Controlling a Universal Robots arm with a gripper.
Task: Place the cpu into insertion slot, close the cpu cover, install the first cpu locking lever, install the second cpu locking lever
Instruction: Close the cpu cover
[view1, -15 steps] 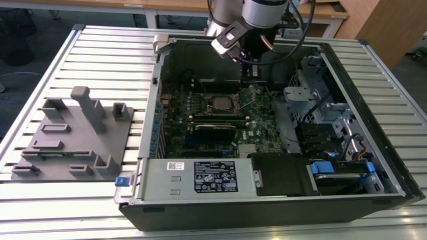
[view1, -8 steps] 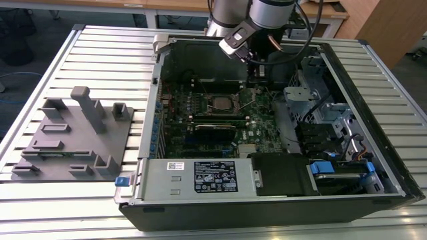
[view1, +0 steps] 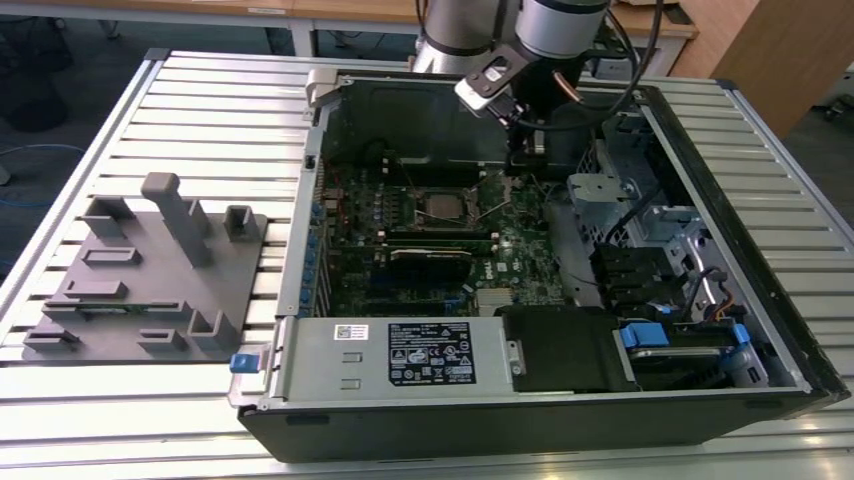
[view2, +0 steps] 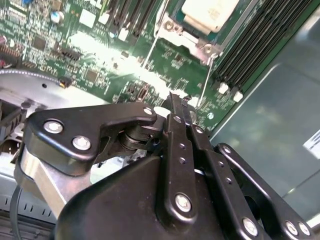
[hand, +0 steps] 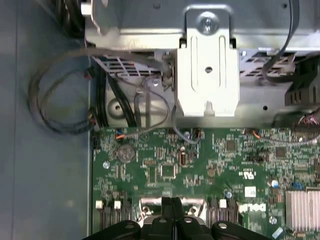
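Exterior view: my claw (view1: 525, 168), clenched on nothing, hovers at two o'clock from the cpu (view1: 441, 204) seated in its insertion slot (view1: 415, 206).

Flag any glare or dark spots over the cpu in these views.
Second wrist view: glare whites out the cpu top and a strip of board. First wrist view: even light, silver bracket bright. Exterior view: table slats glare, case interior shaded.
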